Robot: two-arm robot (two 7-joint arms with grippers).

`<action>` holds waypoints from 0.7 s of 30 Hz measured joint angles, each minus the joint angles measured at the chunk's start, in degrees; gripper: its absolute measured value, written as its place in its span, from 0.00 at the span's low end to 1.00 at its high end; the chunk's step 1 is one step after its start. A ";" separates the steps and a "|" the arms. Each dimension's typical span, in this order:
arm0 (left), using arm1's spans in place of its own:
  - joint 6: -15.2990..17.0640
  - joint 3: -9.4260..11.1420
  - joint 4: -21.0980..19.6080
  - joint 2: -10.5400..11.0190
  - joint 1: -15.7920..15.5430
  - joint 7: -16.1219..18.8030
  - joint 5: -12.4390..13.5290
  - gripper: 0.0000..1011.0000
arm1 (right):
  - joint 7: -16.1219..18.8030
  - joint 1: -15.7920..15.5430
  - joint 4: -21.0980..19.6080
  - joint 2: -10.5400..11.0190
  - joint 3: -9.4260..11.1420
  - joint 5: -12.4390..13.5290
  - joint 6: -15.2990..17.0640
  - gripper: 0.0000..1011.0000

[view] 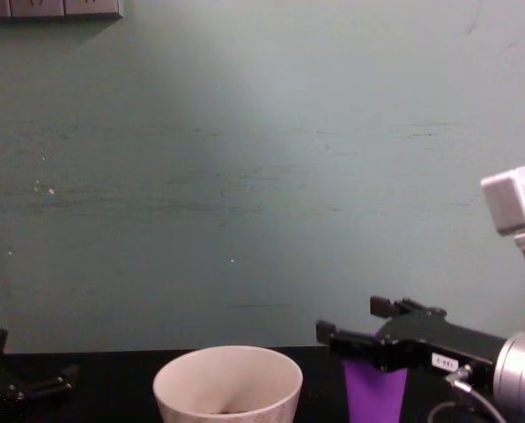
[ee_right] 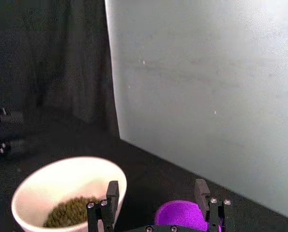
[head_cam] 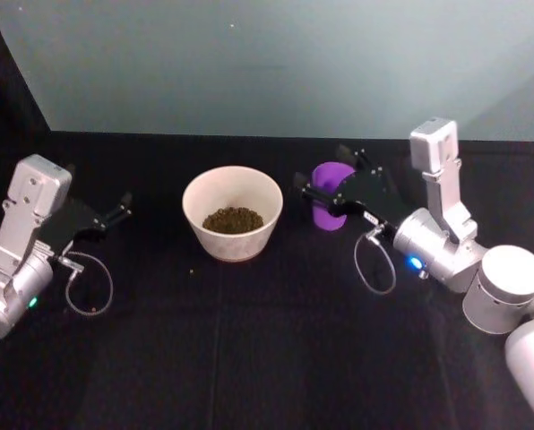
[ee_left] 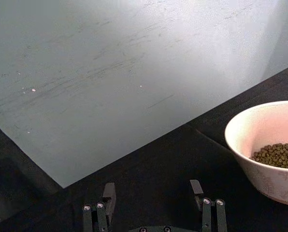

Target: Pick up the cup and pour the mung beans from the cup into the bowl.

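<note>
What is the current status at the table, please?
Right gripper open around upright purple cup. Left gripper open, idle. Mung beans in bowl. No obstruction.

The cup [head_cam: 330,208] is bright purple and plain. The bowl [head_cam: 232,213] is off-white, cream inside, with a faint speckled pattern on its outer wall. The mung beans [head_cam: 233,219] form a dark olive-green patch in it. The surface [head_cam: 249,358] is black, the wall [head_cam: 276,63] behind pale grey-green. Both the left tool [head_cam: 115,210] and right tool [head_cam: 325,175] are black on silver-white arms.
</note>
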 joint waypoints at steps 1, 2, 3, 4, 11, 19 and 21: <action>0.00 0.00 0.00 0.00 0.00 0.00 0.00 0.99 | -0.20 -0.50 -1.38 0.21 0.06 0.44 0.02 0.99; 0.00 0.00 0.00 0.00 0.00 0.00 0.00 0.99 | -0.28 -0.71 -1.98 0.33 0.09 0.61 0.04 0.99; 0.00 0.00 0.00 0.00 0.00 0.00 0.00 0.99 | -0.53 -1.10 -3.01 0.49 0.11 0.86 0.12 0.99; 0.00 0.00 0.00 0.00 0.00 0.00 0.00 0.99 | -0.78 -1.32 -3.58 0.58 0.11 1.00 0.21 0.99; 0.00 0.00 0.00 0.00 0.00 0.00 0.00 0.99 | -4.61 -2.69 -6.24 0.92 1.14 1.95 0.54 0.99; 0.00 0.00 0.00 0.00 0.00 0.00 0.00 0.99 | -12.29 -4.39 -7.78 0.57 4.07 2.36 1.41 0.99; 0.00 0.00 0.00 0.00 0.00 0.00 0.00 0.99 | -14.75 -4.81 -8.03 0.28 5.22 2.34 2.01 0.99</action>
